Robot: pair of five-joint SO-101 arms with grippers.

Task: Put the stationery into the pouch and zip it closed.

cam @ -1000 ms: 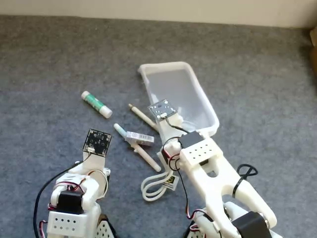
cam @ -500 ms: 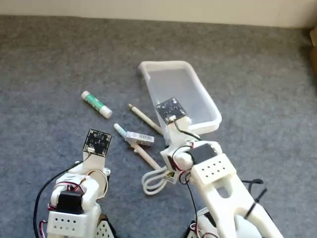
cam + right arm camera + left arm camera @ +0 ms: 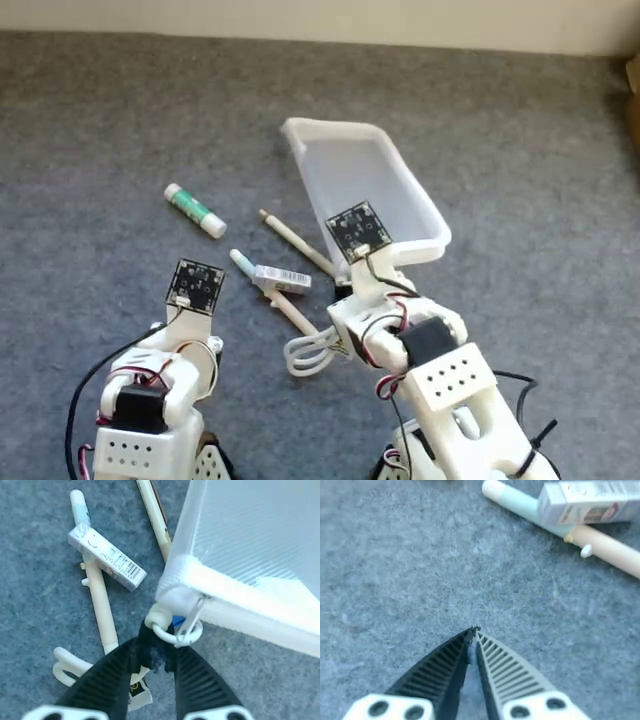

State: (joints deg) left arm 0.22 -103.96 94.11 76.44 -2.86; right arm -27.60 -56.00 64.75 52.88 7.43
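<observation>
pouch point(image 3: 240, 545): far side cut off by the right wrist view's edge; near corner under the right arm point(image 3: 440, 370) in the high view.
zip pull point(image 3: 176, 631): ring plain; the dark end pinched in the right gripper point(image 3: 156, 647) is blurred.
thin pen point(image 3: 156, 520): one end past the edge, other end lost at the pouch corner.
cable point(image 3: 64, 666): part behind a gripper finger.
box point(image 3: 590, 500): cropped in the left wrist view; print too small to read.
capped pen point(image 3: 610, 555): runs off the edge there.

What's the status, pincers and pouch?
Left pincer shut, empty, over carpet. Right pincer shut on zipper pull at pouch corner. Glue stick, pens, small box outside pouch.
</observation>
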